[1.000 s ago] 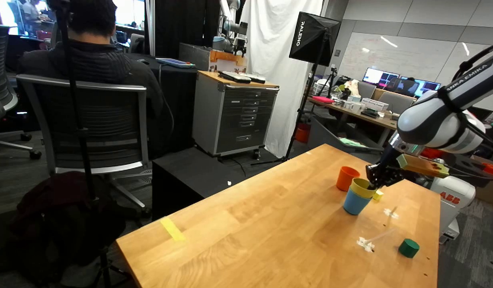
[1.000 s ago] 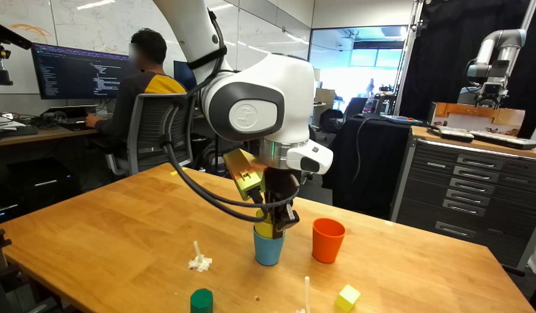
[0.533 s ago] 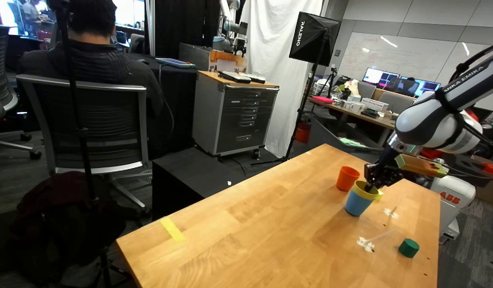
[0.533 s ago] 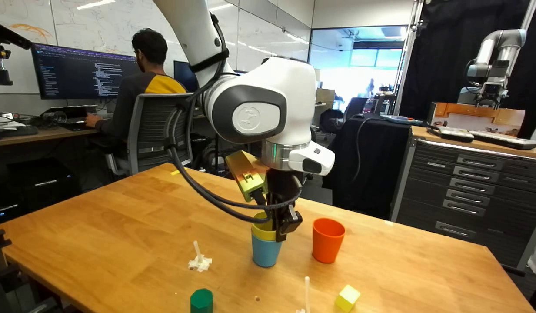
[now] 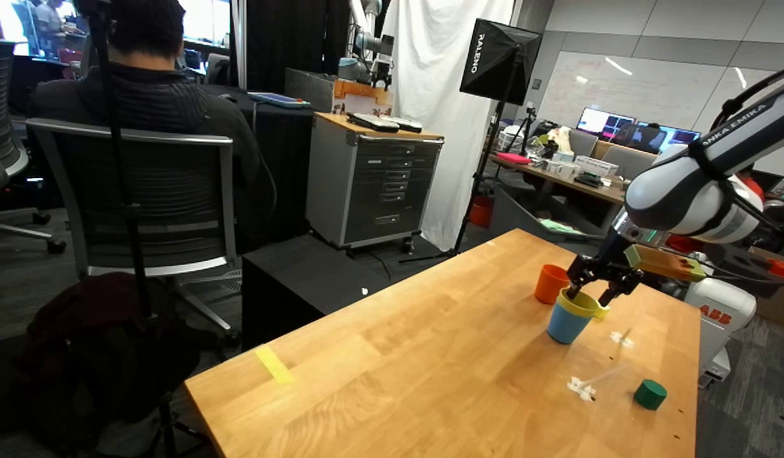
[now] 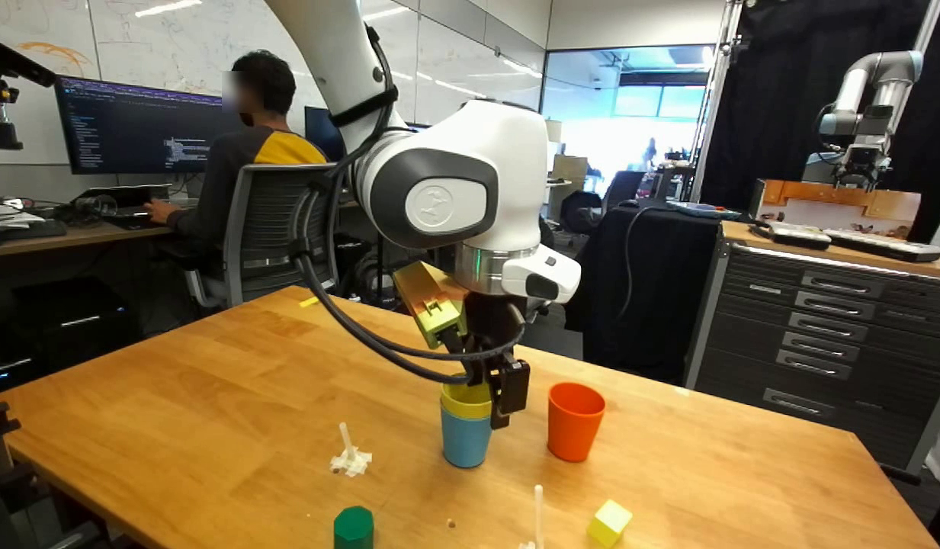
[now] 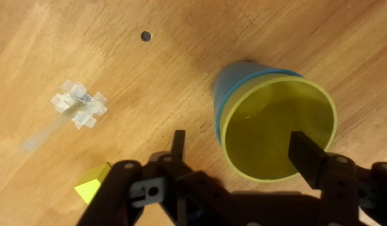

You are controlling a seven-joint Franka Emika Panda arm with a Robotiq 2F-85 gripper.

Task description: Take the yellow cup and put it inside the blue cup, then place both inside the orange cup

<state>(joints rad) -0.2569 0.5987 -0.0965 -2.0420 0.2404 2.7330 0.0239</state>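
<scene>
We count three tapered round plastic cups: one yellow cup (image 7: 270, 125), one light-blue cup (image 6: 466, 441) and one red-orange cup (image 6: 575, 424). We count two small blocks: one yellow cube (image 6: 611, 523) and one dark-green many-sided block (image 5: 650, 395). On our single light-brown wooden table (image 5: 392, 362) we tally two thin whitish rods (image 6: 539, 512), two patches of white tape (image 5: 580, 390) and one strip of yellow tape (image 5: 275, 364). We see one black two-fingered robot gripper (image 7: 238, 139). In an exterior view we find one black softbox lamp (image 5: 500, 62) and one grey metal drawer cabinet (image 5: 388, 191).

A robotics lab; robot arms (image 6: 515, 183); whiteboard (image 5: 633, 89); desk monitor (image 6: 134, 126); softbox (image 5: 498, 60).
</scene>
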